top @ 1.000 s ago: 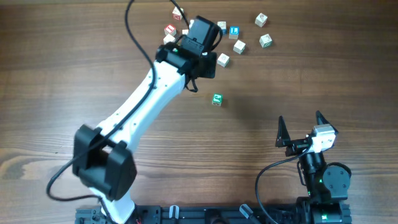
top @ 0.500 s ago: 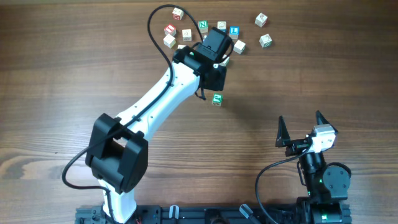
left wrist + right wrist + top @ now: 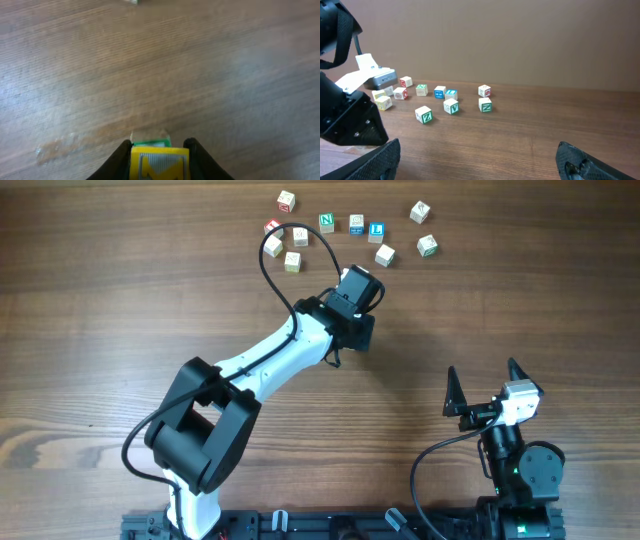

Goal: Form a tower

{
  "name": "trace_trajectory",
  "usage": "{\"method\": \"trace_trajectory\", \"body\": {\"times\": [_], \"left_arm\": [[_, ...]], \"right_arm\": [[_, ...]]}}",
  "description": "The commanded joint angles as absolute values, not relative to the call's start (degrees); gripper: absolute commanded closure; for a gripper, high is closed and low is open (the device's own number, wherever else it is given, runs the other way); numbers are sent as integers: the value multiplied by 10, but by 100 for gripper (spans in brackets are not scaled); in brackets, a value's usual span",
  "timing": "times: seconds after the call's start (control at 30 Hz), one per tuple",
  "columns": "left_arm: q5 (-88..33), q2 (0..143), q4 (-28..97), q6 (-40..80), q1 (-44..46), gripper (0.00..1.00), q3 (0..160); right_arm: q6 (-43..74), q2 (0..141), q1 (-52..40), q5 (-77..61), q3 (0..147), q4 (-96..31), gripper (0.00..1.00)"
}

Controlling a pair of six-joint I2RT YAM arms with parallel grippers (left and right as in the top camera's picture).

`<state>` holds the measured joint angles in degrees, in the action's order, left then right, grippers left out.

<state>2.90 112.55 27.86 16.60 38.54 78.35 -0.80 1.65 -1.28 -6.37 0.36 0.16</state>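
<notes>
My left gripper [image 3: 160, 150] is shut on a yellow-faced letter cube [image 3: 160, 163], which fills the gap between the black fingers. Just beyond and under it, the top edge of a green cube [image 3: 150, 144] shows on the table; I cannot tell whether the two touch. In the overhead view the left gripper [image 3: 357, 292] and its wrist cover both cubes. No tower is in view beyond this pair. My right gripper [image 3: 482, 370] stands open at the front right, with nothing between its fingers [image 3: 380, 160].
Several loose letter cubes [image 3: 326, 222] lie scattered along the far edge of the wooden table [image 3: 520, 290], from one at the left [image 3: 287, 199] to one at the right [image 3: 427, 246]. The right wrist view shows the same cubes [image 3: 451, 106] and the left arm [image 3: 350, 120].
The left arm has swung from the cluster of cubes toward the table's middle, carrying the yellow cube. It now covers the green cube, which showed before. The right arm has not moved.
</notes>
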Motion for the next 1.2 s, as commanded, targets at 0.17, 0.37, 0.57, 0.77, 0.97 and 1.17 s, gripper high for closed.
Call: {"method": "trace_trajectory", "body": {"times": [0.17, 0.37, 0.57, 0.77, 0.97, 1.17], "left_arm": [[187, 1128, 253, 268, 425, 72, 769], [200, 1128, 227, 311, 438, 71, 741], [200, 1128, 222, 303, 438, 67, 735], [180, 1128, 216, 258, 438, 66, 731], [178, 1128, 207, 257, 438, 52, 722], [179, 1128, 205, 257, 438, 32, 722]], "right_arm": [[-14, 14, -10, -59, 3, 3, 0], [-14, 14, -10, -59, 3, 3, 0], [-14, 14, -10, -59, 3, 3, 0], [-14, 14, -10, -59, 3, 3, 0], [-14, 14, -10, -59, 3, 3, 0], [-14, 14, -10, -59, 3, 3, 0]]}}
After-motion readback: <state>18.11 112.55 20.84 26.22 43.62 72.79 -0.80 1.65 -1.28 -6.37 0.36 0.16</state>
